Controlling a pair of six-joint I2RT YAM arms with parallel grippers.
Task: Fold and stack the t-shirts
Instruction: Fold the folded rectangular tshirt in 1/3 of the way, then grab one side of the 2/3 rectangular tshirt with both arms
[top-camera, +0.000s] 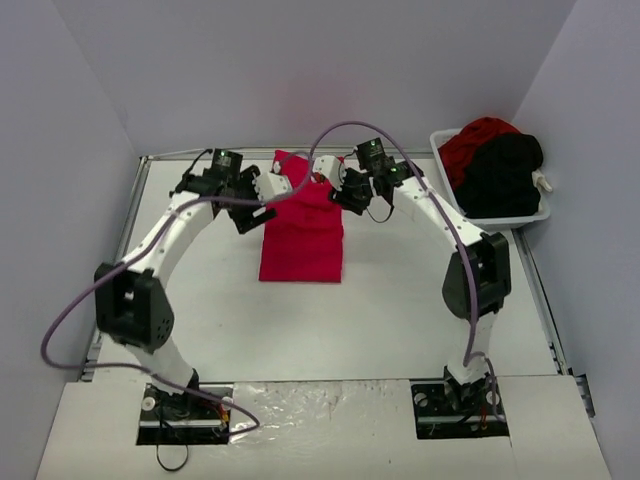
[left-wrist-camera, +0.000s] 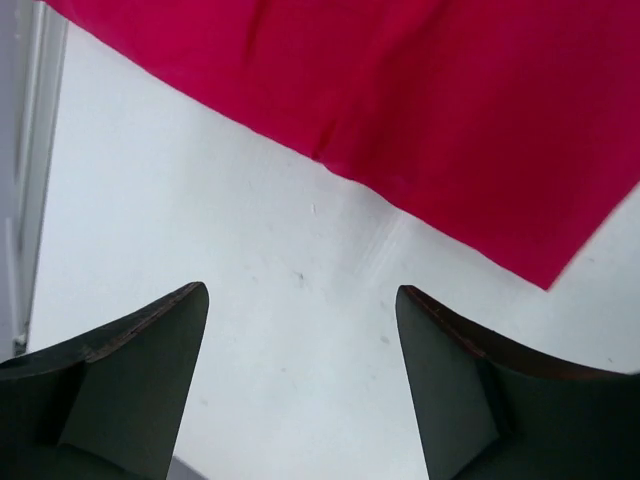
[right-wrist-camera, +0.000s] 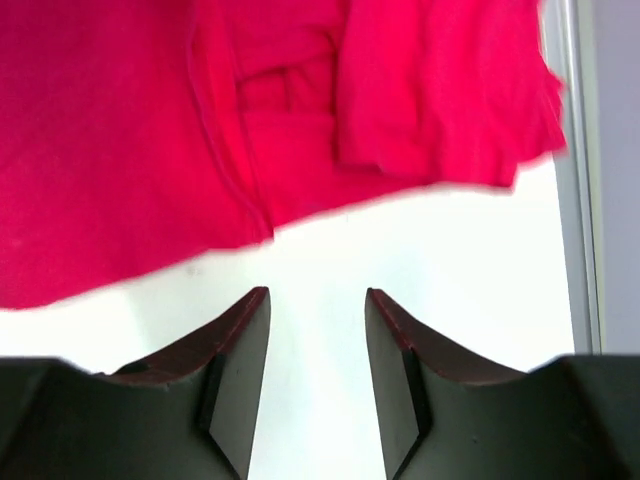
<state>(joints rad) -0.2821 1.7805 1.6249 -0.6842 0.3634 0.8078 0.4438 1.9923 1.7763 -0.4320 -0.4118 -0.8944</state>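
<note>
Cloth lay free; we held our left gripper (left-wrist-camera: 300, 305) and right gripper (right-wrist-camera: 317, 300) parted, empty, flanking the red t-shirt (top-camera: 302, 245) near the tabletop's (top-camera: 400, 300) far edge.

Robot lab cell: white table (top-camera: 390, 300) boxed by bare walls (top-camera: 300, 70).

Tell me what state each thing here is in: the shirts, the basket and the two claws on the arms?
spread red t-shirt: lying flat, folded narrow, not held.
left end effector: open, empty, just off the shirt's edge.
right end effector: open, empty, just off the shirt's edge.
white basket: holding crumpled shirts.
black t-shirt: bunched in the basket, unfolded.
basket red t-shirt: bunched, unfolded.
</note>
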